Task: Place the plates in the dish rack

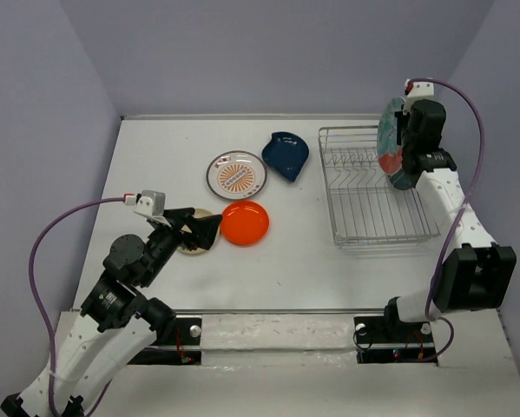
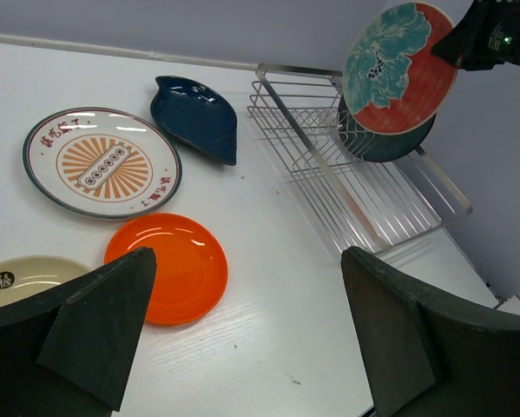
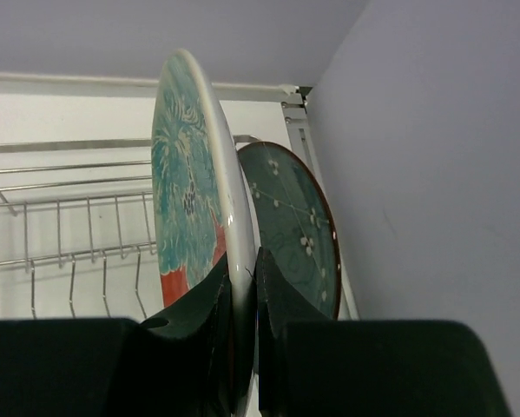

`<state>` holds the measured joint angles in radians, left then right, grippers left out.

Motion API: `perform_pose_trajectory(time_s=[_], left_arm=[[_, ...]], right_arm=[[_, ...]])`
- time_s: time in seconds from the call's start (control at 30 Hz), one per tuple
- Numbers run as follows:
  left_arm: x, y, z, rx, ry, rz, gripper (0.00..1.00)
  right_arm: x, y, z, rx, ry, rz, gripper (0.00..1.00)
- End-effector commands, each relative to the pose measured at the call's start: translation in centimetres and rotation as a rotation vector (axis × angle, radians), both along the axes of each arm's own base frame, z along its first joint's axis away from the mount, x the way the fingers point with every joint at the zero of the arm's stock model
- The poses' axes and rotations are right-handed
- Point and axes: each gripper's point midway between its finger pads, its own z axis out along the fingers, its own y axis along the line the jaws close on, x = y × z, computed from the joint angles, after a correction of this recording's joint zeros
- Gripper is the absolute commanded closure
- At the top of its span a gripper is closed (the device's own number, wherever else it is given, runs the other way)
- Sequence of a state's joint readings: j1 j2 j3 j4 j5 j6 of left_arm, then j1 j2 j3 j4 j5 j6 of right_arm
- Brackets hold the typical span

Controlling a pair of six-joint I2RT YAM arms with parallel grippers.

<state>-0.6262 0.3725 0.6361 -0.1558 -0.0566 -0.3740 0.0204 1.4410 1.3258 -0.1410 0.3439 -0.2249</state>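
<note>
Item: large teal-and-red plate (image 3: pixel 186 191), glazed, judged stiff, slick, breakable and fairly heavy for a rim pinch. Location: on edge and upright over the right end of the dish rack (image 1: pixel 364 200), just beside the dark teal plate (image 3: pixel 294 226), which already stands in the tines. Hold: right gripper (image 3: pixel 244 291) clamped narrow on the plate's rim (the rim looks the only practical purchase, since the faces are too broad and smooth). Left gripper (image 2: pixel 242 321): spread wide and holding nothing, high over the counter (image 1: pixel 286 269) near the small cream plate (image 2: pixel 21 276). Remaining stock, lying flat on the counter: sunburst plate (image 1: pixel 236 175), dark blue irregular plate (image 1: pixel 286 155), orange plate (image 1: pixel 245 223). Not verifiable: which slot lies beneath the held plate, still raised above the rack, cannot be told. The cream plate is mostly covered or cut off, and gaps between the two upright plates are unclear.
</note>
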Motion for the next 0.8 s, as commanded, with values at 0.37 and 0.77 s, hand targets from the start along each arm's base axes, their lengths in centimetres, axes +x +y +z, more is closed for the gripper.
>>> perform_pose_trajectory(time_s=[0.37,0.77], left_arm=[[-0.5,-0.5,1.0,-0.007,-0.054,-0.048,0.01],[-0.3,-0.7,0.6,0.005,-0.039,-0.050,0.01]], right_arm=[[0.2,-3.1,8.2,-0.110,-0.236,0.024,0.93],[1.5,-2.6,2.4,-0.063,-0.129,0.054,0.93]])
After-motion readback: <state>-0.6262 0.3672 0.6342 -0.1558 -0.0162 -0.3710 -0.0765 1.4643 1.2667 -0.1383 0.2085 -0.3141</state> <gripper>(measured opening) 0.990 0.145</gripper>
